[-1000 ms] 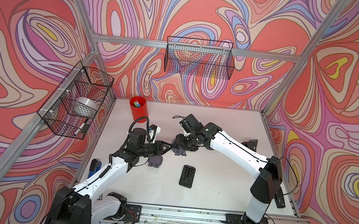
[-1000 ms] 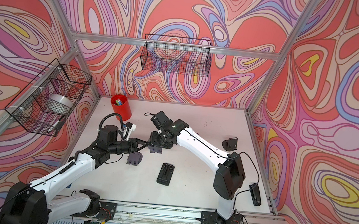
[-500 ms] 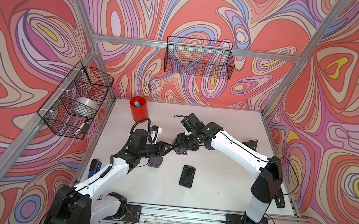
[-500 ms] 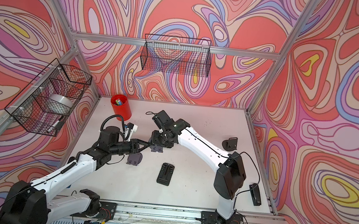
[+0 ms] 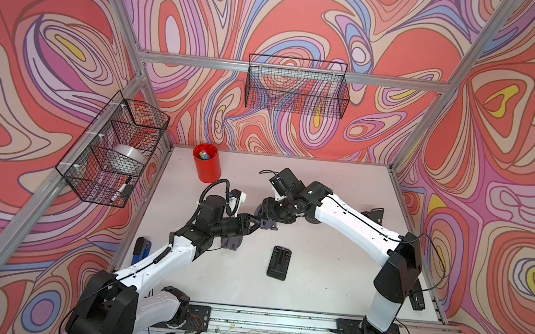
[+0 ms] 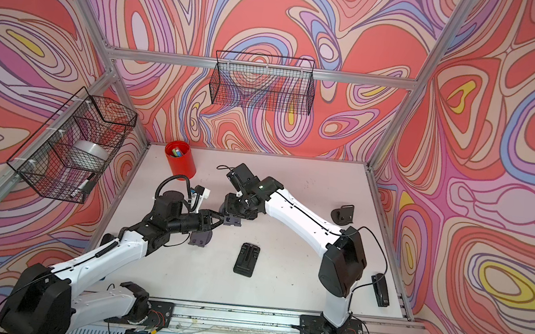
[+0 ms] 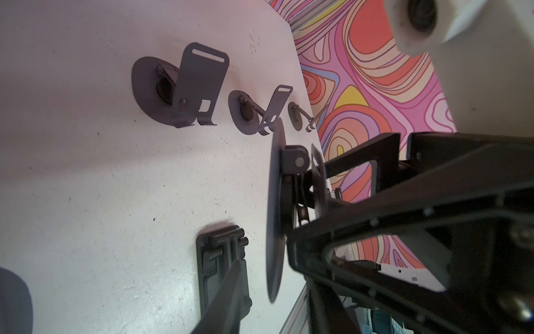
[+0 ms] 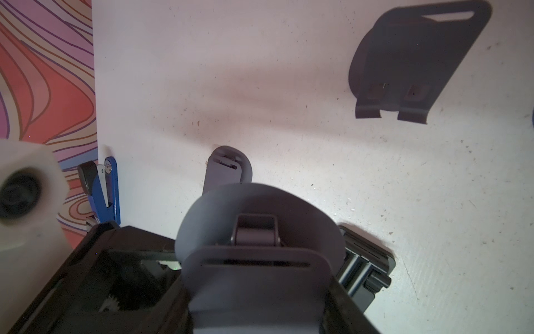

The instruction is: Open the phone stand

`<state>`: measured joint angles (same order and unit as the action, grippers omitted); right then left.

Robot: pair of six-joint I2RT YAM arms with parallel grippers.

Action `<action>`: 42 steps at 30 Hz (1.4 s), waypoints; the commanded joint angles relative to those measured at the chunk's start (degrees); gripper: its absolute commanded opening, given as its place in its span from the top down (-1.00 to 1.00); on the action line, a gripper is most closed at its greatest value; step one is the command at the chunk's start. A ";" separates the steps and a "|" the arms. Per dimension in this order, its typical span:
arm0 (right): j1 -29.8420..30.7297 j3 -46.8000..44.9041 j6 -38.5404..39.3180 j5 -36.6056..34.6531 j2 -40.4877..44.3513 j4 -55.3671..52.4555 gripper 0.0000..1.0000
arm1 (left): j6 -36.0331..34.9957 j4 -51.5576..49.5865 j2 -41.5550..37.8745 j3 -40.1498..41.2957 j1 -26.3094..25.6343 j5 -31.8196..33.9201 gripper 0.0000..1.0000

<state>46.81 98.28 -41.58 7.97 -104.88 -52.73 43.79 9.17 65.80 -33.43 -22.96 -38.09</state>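
A grey phone stand (image 5: 268,224) (image 6: 231,220) hangs well above the table's middle. My right gripper (image 5: 271,214) (image 6: 234,208) is shut on its slotted back plate (image 8: 254,289), one finger on each side edge. The stand's round base disc (image 7: 274,202) (image 8: 260,214) is swung away from the plate on its hinge. My left gripper (image 5: 255,224) (image 6: 218,218) (image 7: 265,251) reaches in from the left with its jaws open around the disc's rim. One finger lies against the disc, and a gap shows at the other finger.
Another grey stand (image 5: 230,240) (image 8: 225,170) stands open under my left wrist. A black folded stand (image 5: 279,262) (image 7: 222,266) lies flat toward the front. Three open stands (image 7: 185,89) stand further right. A red cup (image 5: 206,163), a blue stapler (image 5: 141,249) and two wire baskets (image 5: 296,89) line the edges.
My left jaws have widened slightly around the base disc. Both arms and the held stand have barely moved.
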 commanded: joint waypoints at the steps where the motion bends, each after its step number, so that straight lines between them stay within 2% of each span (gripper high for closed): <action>1: 0.39 1.47 -0.16 2.01 0.60 1.27 0.82 | 0.85 4.03 1.04 0.27 -0.37 1.49 0.36; 11: 0.39 1.20 -0.32 2.69 1.08 1.22 0.83 | 2.95 11.88 5.27 0.43 -0.42 2.16 0.61; 17: 0.38 0.39 -0.61 2.55 1.35 1.27 0.83 | 2.59 14.08 5.04 0.56 -0.35 3.06 1.00; 24: 0.24 2.39 -0.04 2.69 0.95 -0.91 0.84 | 0.15 14.37 3.85 1.39 -0.39 3.47 1.00; 35: -4.16 9.22 4.90 10.74 0.94 -12.47 0.91 | -15.23 0.64 3.32 -1.12 -0.42 8.29 1.00; 42: -5.40 14.22 10.46 14.34 -0.89 -20.69 0.94 | -19.57 -2.37 4.07 -1.77 -0.37 11.84 1.00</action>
<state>42.02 109.56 -35.03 17.43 -106.34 -63.81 28.77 15.77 68.45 -36.01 -24.82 -36.07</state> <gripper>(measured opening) 0.594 0.048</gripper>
